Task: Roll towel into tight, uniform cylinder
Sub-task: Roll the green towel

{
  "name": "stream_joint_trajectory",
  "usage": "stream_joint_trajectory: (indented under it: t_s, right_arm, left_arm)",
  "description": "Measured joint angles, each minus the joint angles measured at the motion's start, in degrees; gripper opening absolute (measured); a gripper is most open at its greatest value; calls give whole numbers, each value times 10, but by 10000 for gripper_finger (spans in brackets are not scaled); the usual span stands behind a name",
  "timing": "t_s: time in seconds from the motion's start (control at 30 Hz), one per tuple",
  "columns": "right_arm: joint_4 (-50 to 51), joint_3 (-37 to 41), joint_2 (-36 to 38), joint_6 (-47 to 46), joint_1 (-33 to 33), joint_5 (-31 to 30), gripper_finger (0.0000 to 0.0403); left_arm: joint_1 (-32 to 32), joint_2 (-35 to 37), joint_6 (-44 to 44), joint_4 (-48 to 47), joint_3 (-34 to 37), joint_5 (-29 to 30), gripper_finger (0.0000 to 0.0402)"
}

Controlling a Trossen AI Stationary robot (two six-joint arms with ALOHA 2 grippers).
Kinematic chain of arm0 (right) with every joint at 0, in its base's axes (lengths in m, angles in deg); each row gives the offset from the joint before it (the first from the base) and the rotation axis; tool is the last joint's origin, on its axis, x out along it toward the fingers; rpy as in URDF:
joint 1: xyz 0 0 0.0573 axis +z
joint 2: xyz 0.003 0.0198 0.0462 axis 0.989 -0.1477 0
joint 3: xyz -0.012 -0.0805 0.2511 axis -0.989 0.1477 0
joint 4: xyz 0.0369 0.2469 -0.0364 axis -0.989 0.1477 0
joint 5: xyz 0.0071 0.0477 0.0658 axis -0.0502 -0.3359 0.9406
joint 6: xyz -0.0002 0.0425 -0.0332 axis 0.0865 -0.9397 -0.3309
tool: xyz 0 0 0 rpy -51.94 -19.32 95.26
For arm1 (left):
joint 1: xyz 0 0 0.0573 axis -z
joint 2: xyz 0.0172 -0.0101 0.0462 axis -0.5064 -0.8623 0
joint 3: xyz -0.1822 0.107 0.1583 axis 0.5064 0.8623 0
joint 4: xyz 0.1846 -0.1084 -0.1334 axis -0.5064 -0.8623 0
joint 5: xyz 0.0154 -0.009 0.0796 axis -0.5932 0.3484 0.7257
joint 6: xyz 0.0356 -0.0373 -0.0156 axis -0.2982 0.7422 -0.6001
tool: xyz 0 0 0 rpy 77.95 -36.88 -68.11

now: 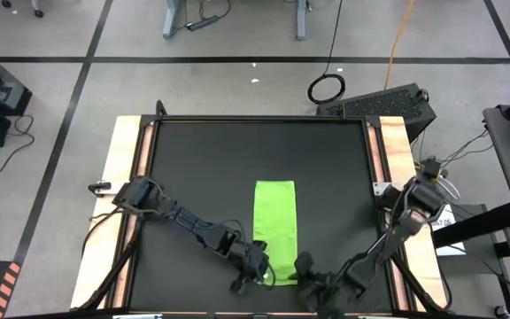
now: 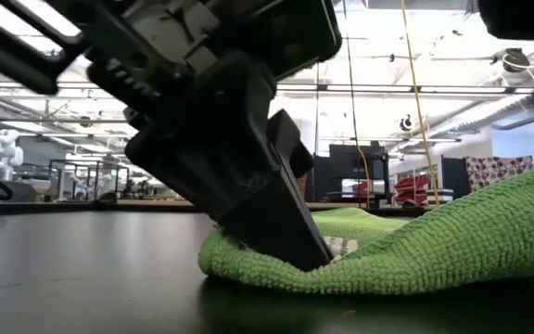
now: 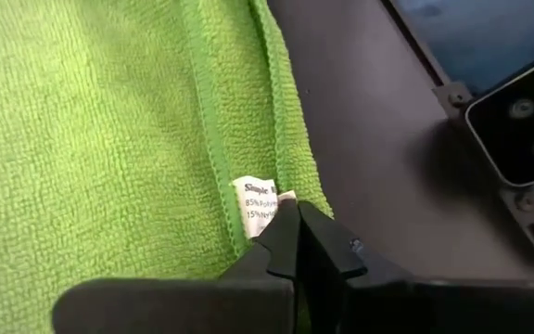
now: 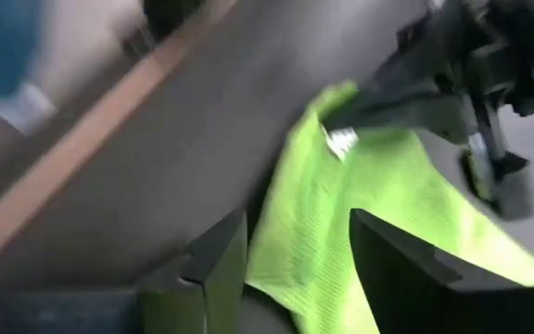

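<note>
The left pincer (image 3: pixel 297 232) is clamped shut on the towel (image 1: pixel 274 226) at its near corner, right by the small white tag (image 3: pixel 260 206), whose print begins "Simple" above lines starting "85%" and "15%". The right pincer (image 4: pixel 290 269) sits at the towel's other near corner with its fingers (image 4: pixel 219 264) spread wide, green cloth showing between them and not gripped. In the high view the towel lies as a long folded strip running from 12 to 6 o'clock, a little toward 6 from the middle of the black tabletop (image 1: pixel 202 168); both arms crowd its 6 o'clock end, while the mat toward 12, 9 and 3 o'clock lies open. Wooden rails (image 1: pixel 122 177) border the mat, and beyond is a bright workshop hall.
</note>
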Motion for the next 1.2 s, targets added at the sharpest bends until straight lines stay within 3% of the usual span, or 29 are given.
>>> stream_joint_trajectory:
  t_s: [0.13,0.3,0.93,1.2]
  right_arm:
    - [146,-97,-69,17,9,-65,160]
    - [178,-154,-109,51,21,-76,136]
    - [204,-157,-140,57,29,-91,132]
    - [245,-159,-157,-1,28,-118,119]
  left_arm:
    - [-10,0,12,0,0,-21,8]
    - [-21,-1,15,-1,1,-42,8]
    - [-38,-1,21,-1,1,-79,8]
    - [-39,-2,26,4,2,-106,8]
